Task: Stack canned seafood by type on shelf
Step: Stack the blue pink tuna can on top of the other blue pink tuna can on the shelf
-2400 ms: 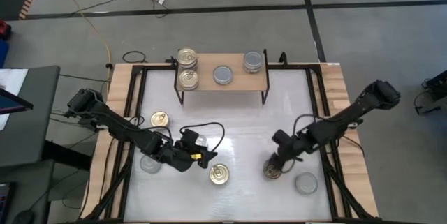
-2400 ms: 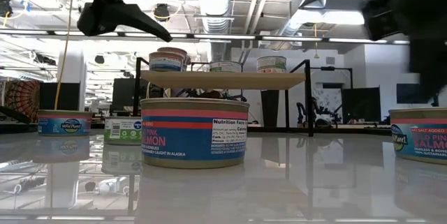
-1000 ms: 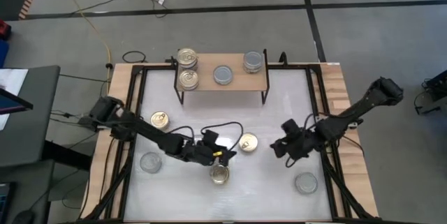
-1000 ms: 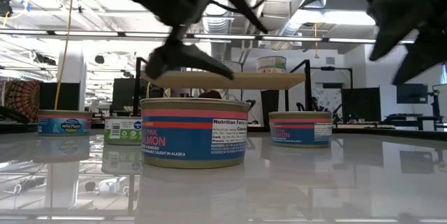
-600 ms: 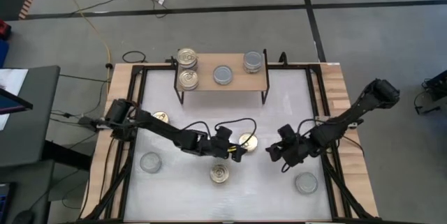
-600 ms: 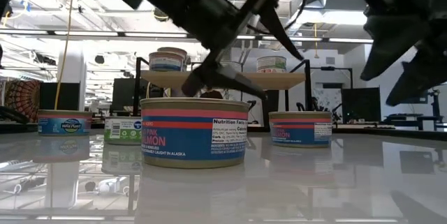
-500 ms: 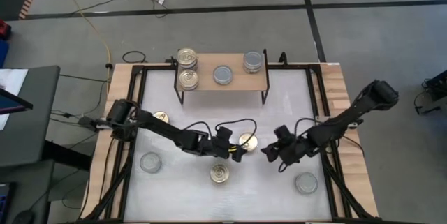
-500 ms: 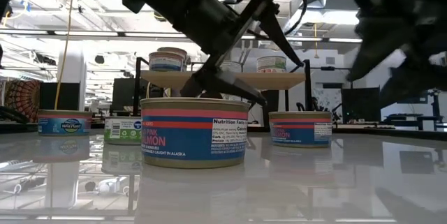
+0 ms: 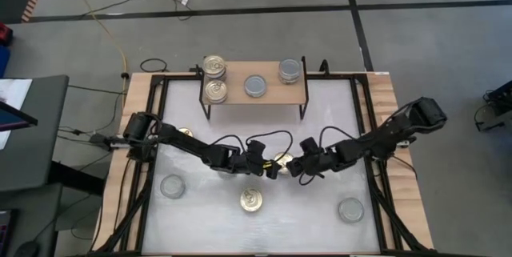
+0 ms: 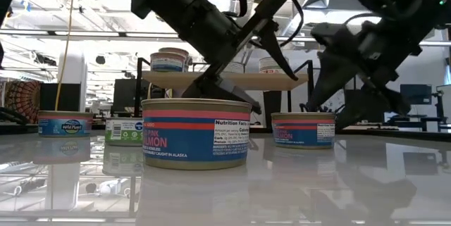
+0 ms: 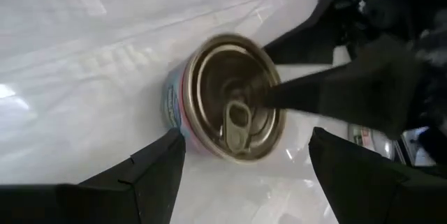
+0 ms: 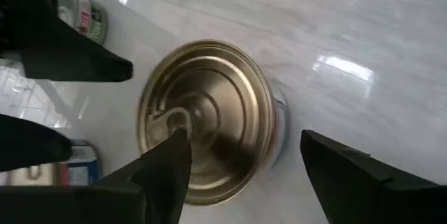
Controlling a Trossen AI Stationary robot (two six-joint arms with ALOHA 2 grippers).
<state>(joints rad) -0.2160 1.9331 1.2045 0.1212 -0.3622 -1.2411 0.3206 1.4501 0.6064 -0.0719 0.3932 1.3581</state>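
A gold-lidded, pink-labelled can (image 9: 282,161) stands on the white table at mid-table. My left gripper (image 9: 270,170) comes at it from the table's left and my right gripper (image 9: 294,167) from the right. Both are open, with their fingers around and above the can (image 11: 227,116) (image 12: 209,119); I see no touch. The shelf (image 9: 276,94) at the far edge carries a gold-lidded stack (image 9: 214,66), another gold-lidded can (image 9: 214,90), a grey-lidded can (image 9: 255,86) and a grey-lidded stack (image 9: 290,70).
Another gold-lidded can (image 9: 251,201) stands near the front edge, close to my left gripper. Grey-lidded cans stand at the near left (image 9: 172,186) and near right (image 9: 350,209). My left arm partly hides a gold-lidded can (image 9: 182,133) at the left.
My right gripper has gone toward the table's left and down to the gold-lidded can at mid-table. My left gripper has gone right and a little toward the far edge, from over the near can to the same can. The can has moved left and toward the far edge.
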